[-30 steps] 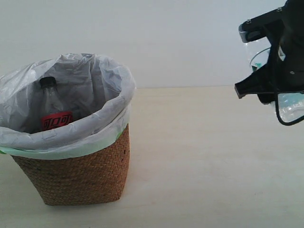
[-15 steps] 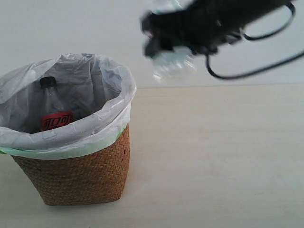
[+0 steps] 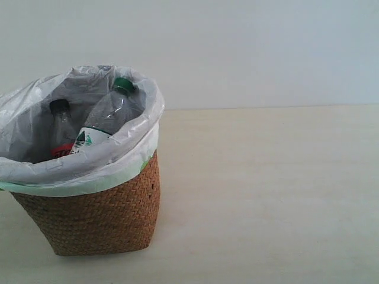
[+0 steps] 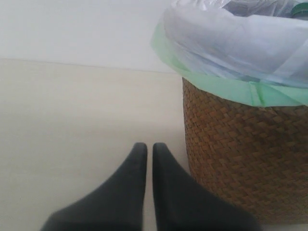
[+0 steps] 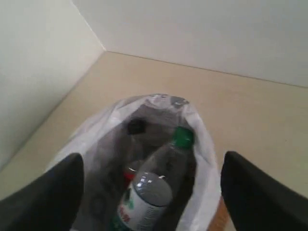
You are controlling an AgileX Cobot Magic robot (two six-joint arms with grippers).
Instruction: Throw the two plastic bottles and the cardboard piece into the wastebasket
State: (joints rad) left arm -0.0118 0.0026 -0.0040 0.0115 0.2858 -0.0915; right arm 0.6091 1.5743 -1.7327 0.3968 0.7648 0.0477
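The green-capped bottle [image 3: 109, 118] is seen leaning, cap up, inside the wastebasket [image 3: 95, 219]. It rests against the white plastic liner [image 3: 77, 171] and beside the black-capped bottle [image 3: 61, 121], whose red label is partly hidden behind it. Both bottles are therefore judged delivered.

The right end effector [image 5: 151, 162] is held above the basket's mouth with its fingers spread wide and nothing between them. The left end effector [image 4: 146, 149] is pressed together and empty, low over the bench [image 3: 266, 177], just beside the wicker wall.

The cardboard piece is found in no view. Whether it lies beneath the bottles or outside the frames cannot be told.

The step in hand is judged to be the close of the second bottle's drop. If the cardboard piece is yet to be thrown, it must first be located. An opened end effector would then be lowered over its raised rim, the rim pinched, and the piece carried above the liner's mouth and let go clear of the upstanding green cap.
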